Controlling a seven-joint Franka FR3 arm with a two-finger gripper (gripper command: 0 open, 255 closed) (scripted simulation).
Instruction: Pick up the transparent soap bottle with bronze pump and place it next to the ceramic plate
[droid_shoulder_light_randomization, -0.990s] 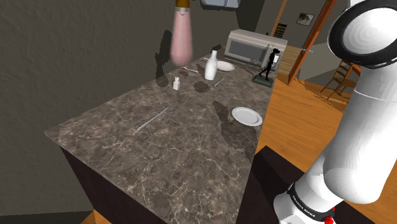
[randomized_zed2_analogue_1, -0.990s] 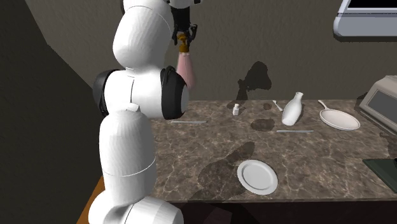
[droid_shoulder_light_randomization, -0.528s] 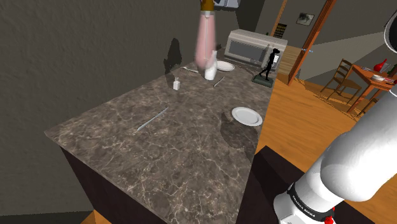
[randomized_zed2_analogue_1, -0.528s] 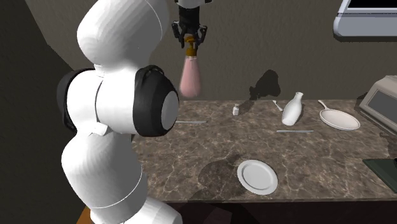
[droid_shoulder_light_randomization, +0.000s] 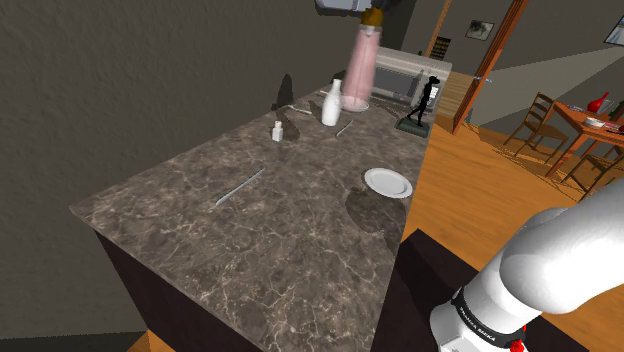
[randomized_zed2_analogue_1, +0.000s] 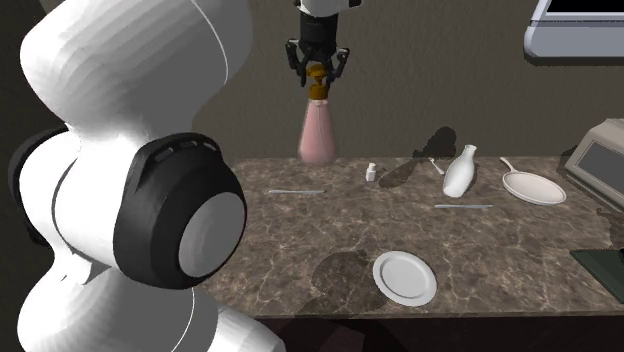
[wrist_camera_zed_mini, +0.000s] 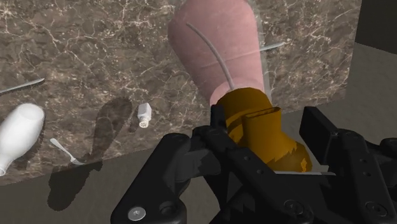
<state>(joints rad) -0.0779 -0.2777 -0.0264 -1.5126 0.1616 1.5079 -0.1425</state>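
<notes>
Clear, pink-filled soap bottle with bronze pump (randomized_zed2_analogue_1: 317, 135) hangs above the dark marbled desk (randomized_zed2_analogue_1: 290, 235), pinched at its pump by the black end effector (randomized_zed2_analogue_1: 318, 78). Risk: so high a grip may let it swing and topple when set beside the round white plate (randomized_zed2_analogue_1: 405, 277).

The arm (randomized_zed2_analogue_1: 120, 180) rears high; its pincer (randomized_zed2_analogue_1: 318, 72) points straight down, clamped on the bottle (randomized_zed2_analogue_1: 317, 135) at its top.
</notes>
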